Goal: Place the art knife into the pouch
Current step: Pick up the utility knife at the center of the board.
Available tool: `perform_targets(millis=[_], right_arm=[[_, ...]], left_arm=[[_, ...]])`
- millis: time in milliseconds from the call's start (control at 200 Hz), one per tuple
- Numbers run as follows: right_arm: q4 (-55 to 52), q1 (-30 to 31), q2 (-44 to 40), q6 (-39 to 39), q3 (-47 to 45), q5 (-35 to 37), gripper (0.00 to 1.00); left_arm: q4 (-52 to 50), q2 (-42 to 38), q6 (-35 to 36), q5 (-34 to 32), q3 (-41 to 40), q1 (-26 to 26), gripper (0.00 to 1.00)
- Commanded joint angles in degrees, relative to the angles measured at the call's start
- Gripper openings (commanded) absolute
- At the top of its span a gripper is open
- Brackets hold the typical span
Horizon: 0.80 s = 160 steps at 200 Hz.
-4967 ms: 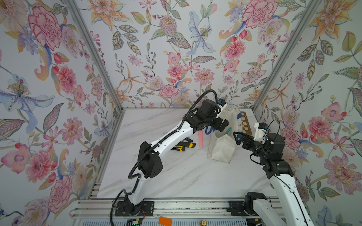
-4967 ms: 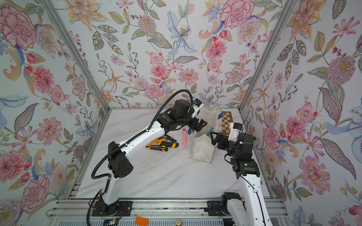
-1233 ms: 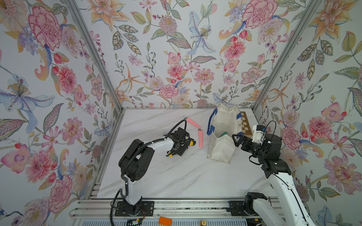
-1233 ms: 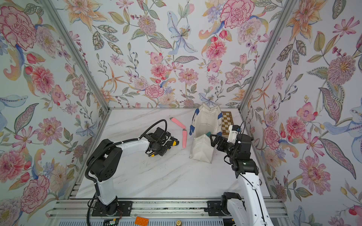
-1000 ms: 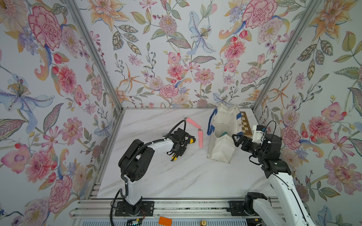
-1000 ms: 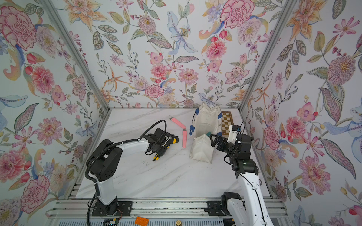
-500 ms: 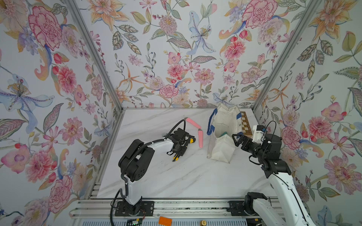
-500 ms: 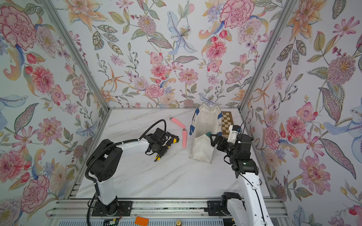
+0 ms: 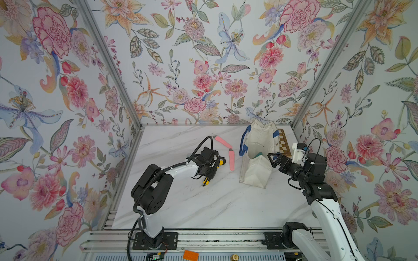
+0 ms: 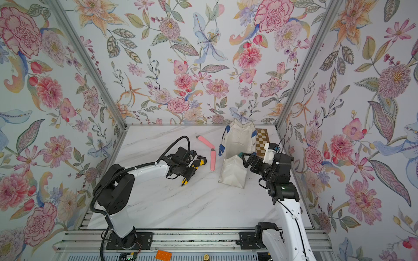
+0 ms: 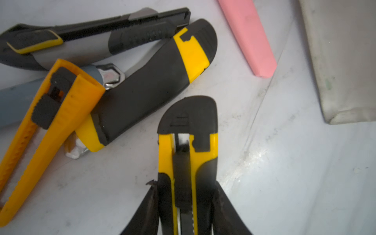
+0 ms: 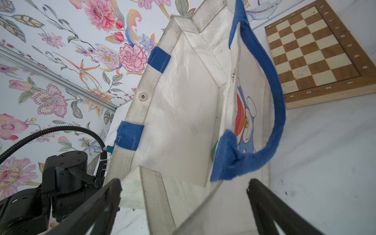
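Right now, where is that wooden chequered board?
In both top views the chequered board lies flat in the far right corner of the table, tucked between the white pouch and the right wall.

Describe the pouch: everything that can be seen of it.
The pouch is a white, canvas-like bag, somewhat soiled, standing upright on the marble table with its mouth open. Its rim carries stitched blue strap handles and a metal snap. A blue cartoon cat is printed on the side facing the chequered board. Inside shows something teal. The open right gripper straddles the pouch's near end; whether it touches cannot be told.
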Motion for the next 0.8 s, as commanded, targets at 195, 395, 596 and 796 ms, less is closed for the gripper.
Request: perform_targets(millis=[195, 395, 596, 796], right_arm=[[0.1, -0.3, 0.3, 0.9, 1.7, -0.2, 0.99], [0.6, -0.2, -0.2, 1.9, 1.5, -1.1, 0.99], [1.5, -0.2, -0.3, 2.5, 0.4, -1.1, 0.99], [2.6, -0.1, -0.5, 3.3, -0.5, -2.0, 0.99]], left_arm=[[1.3, -2.7, -1.1, 0.2, 0.4, -0.6, 0.18], [0.4, -4.7, -1.0, -0.9, 0.2, -0.6, 0.18], [-0.5, -7.3, -1.1, -1.5, 1.4, -0.6, 0.18], [-1.5, -8.7, -0.9, -2.6, 4.1, -0.8, 0.18]])
